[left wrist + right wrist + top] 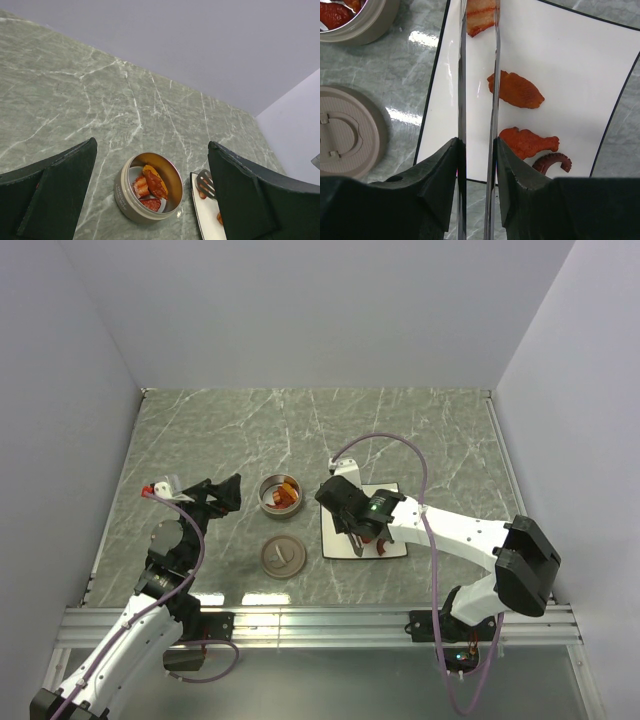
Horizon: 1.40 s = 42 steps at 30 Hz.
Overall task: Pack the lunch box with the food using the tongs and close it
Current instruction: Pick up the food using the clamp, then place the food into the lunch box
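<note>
The lunch box (281,494) is a round silver tin holding a few pieces of food (151,184); its wall (122,192) shows in the left wrist view. Its lid (283,556) lies flat in front of it, handle up. My right gripper (477,145) is shut on the tongs (462,75) over the white plate. The two thin tong arms run forward and close against either side of a streaky reddish piece (481,15) at the plate's far end. An orange piece (516,90), a drumstick shape (527,142) and a dark curved piece (552,162) lie on the plate. My left gripper (152,145) hangs open left of the tin.
The white square plate (335,545) with a black rim sits right of the tin and lid. The tin's edge (370,25) and the lid (345,132) lie just left of the plate in the right wrist view. Grey walls enclose the marbled table.
</note>
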Motion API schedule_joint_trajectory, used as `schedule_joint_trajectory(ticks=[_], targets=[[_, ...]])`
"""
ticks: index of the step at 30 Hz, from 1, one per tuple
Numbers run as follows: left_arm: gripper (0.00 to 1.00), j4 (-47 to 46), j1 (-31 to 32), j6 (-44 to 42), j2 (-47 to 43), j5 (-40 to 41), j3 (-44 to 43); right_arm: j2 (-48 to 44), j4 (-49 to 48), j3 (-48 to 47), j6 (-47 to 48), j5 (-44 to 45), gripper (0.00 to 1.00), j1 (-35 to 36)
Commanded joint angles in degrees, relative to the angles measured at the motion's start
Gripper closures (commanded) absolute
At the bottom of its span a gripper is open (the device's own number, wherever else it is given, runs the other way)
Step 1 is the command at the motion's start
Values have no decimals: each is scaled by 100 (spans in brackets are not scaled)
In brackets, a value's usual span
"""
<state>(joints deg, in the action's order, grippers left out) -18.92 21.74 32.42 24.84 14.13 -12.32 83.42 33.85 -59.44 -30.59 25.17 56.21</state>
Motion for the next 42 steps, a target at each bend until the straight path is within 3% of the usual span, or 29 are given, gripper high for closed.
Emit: schedule_joint_trajectory(ticks=[1, 16, 28, 30, 36, 42], targets=[[1, -121, 15, 53, -41, -112, 54, -141, -98, -58, 27, 85, 62, -39], [1, -147, 15, 53, 3, -103, 45, -361, 298, -752, 150, 401, 64, 215], [0, -139, 15, 45, 21, -103, 45, 639, 175, -2001, 624, 182, 65, 760], [0, -139, 15, 53, 30, -86, 45, 772, 184, -2158, 651, 147, 63, 830], [1, -139, 15, 45, 12, -103, 54, 1045, 193, -2335, 677, 94, 46, 892], [1, -130, 15, 53, 3, -95, 54, 940, 149, -2265, 651, 137, 46, 901]])
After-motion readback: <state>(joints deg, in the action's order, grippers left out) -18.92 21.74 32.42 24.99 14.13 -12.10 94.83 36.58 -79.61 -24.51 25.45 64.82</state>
